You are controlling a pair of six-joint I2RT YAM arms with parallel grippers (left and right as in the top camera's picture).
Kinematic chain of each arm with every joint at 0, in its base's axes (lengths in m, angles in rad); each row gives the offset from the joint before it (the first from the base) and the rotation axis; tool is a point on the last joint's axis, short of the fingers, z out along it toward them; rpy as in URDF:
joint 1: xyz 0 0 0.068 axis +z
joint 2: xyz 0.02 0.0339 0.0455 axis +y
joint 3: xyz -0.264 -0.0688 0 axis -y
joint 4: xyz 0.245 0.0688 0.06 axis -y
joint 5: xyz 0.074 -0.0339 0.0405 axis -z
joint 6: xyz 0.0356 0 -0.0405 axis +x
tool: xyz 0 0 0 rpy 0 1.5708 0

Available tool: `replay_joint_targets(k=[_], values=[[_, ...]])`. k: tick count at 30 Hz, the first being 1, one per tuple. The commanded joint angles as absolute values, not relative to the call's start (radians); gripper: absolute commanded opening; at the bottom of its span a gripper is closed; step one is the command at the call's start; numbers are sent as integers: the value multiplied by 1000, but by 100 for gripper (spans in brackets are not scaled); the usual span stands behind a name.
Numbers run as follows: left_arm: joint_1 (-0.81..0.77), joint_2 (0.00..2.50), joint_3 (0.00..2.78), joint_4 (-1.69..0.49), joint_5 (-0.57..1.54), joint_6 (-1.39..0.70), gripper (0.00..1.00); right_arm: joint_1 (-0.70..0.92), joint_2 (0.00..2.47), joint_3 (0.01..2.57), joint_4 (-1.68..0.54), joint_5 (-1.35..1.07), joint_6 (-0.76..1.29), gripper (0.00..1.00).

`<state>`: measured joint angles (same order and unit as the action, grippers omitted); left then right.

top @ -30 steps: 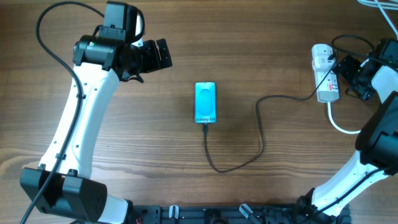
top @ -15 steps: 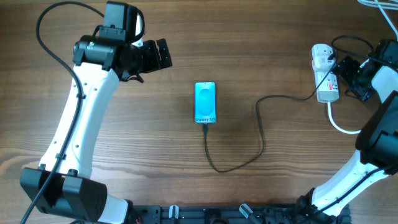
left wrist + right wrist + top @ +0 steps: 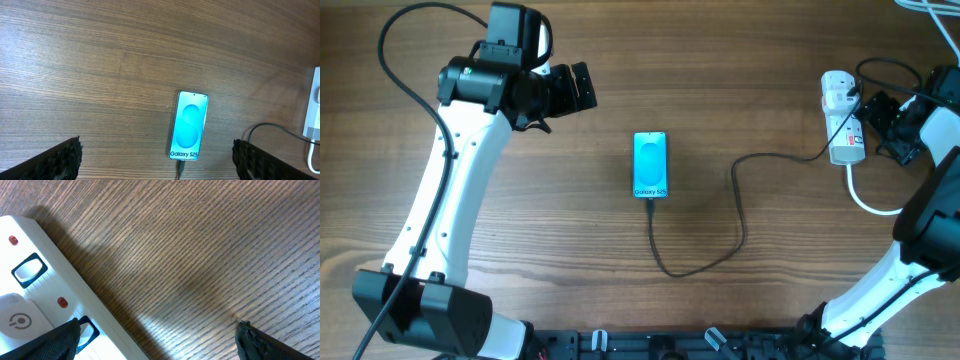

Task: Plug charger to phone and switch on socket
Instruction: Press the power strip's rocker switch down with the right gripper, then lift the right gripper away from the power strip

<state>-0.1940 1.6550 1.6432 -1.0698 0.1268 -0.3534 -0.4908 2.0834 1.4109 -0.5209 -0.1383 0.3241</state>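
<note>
The phone (image 3: 651,166) lies flat mid-table, cyan screen up; it also shows in the left wrist view (image 3: 188,125). The charger (image 3: 738,205), a thin black cable, loops from the phone's near end, where its tip (image 3: 180,169) sits against the phone, to the socket (image 3: 840,130) at the far right. My left gripper (image 3: 582,88) is open and empty, above the table left of the phone (image 3: 160,164). My right gripper (image 3: 876,122) is open beside the socket; in its wrist view (image 3: 157,340) one finger overlaps a rocker switch on the socket (image 3: 50,287).
The socket's thick white cord (image 3: 866,202) curves right, under the right arm's elbow. A white plug adapter (image 3: 17,322) sits in the socket. Two small red marks (image 3: 62,301) lie next to the switches. The socket's edge shows at the right of the left wrist view (image 3: 315,115).
</note>
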Motion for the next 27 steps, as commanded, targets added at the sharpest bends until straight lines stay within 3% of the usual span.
replay_joint_targets(k=[1, 21, 27], values=[[-191, 1658, 1650, -1067, 114, -348, 100, -475, 2125, 1404, -544, -198, 315, 100], [-191, 1658, 1650, -1067, 113, -348, 100, -475, 2124, 1404, -578, -211, 308, 100], [-190, 1658, 1650, -1067, 114, -348, 100, -484, 2053, 1404, -653, -102, 319, 100]])
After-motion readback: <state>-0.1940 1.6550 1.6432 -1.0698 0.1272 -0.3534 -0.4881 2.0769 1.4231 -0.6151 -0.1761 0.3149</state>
